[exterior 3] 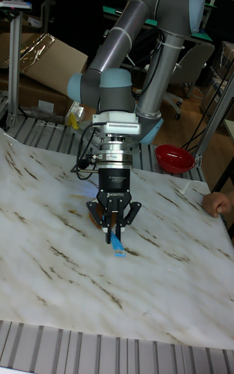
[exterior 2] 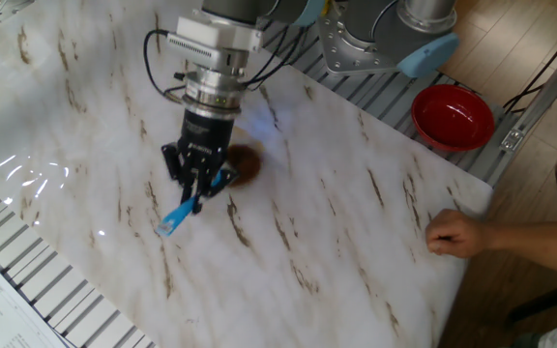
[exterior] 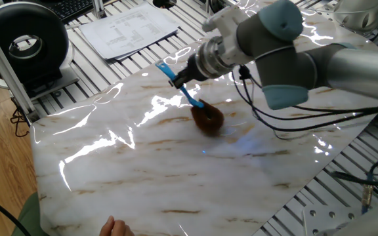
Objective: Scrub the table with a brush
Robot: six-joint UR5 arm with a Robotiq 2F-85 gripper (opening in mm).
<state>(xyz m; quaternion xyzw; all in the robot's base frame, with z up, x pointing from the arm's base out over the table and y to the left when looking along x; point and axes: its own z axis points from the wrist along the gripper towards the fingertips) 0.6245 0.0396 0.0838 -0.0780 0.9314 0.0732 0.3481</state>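
The brush has a thin blue handle [exterior: 176,82] and a fuzzy brown head [exterior: 207,119] that presses on the white marble-patterned table [exterior: 123,177]. My gripper [exterior: 186,78] is shut on the handle's middle. From the other side, the gripper [exterior 2: 197,188] hangs over the table [exterior 2: 337,222], the blue handle [exterior 2: 178,217] sticking out below it and the brown head [exterior 2: 244,163] behind it. In the tall view the gripper [exterior 3: 112,228] points down at a slant, the handle tip [exterior 3: 117,246] shows under it, and the head is mostly hidden.
A red bowl [exterior 2: 453,117] sits on the ribbed frame past the table's far corner. A person's hand [exterior 2: 450,235] rests on the table edge. Papers [exterior: 127,27] and a black round device [exterior: 23,46] lie beyond the other side.
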